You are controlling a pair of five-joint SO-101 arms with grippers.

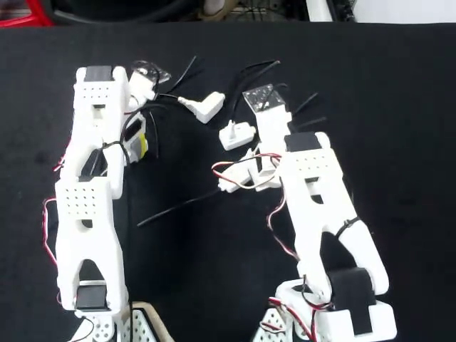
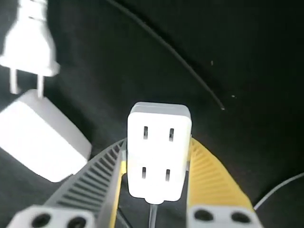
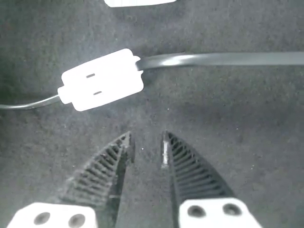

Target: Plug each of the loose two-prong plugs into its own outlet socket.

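Left gripper [image 2: 158,159] clamped on a white outlet block [image 2: 159,123], one finger on each side. Block carries two pairs of slots, all unfilled. Near it: one white two-prong plug [image 2: 28,42], prongs at the edge of a second white block [image 2: 42,142]. Right gripper [image 3: 146,142] narrowly parted, holding nothing, near a one-pair socket [image 3: 101,80] with cable. Table [image 1: 399,107] under black cloth; red object [image 1: 21,14] past its far edge.
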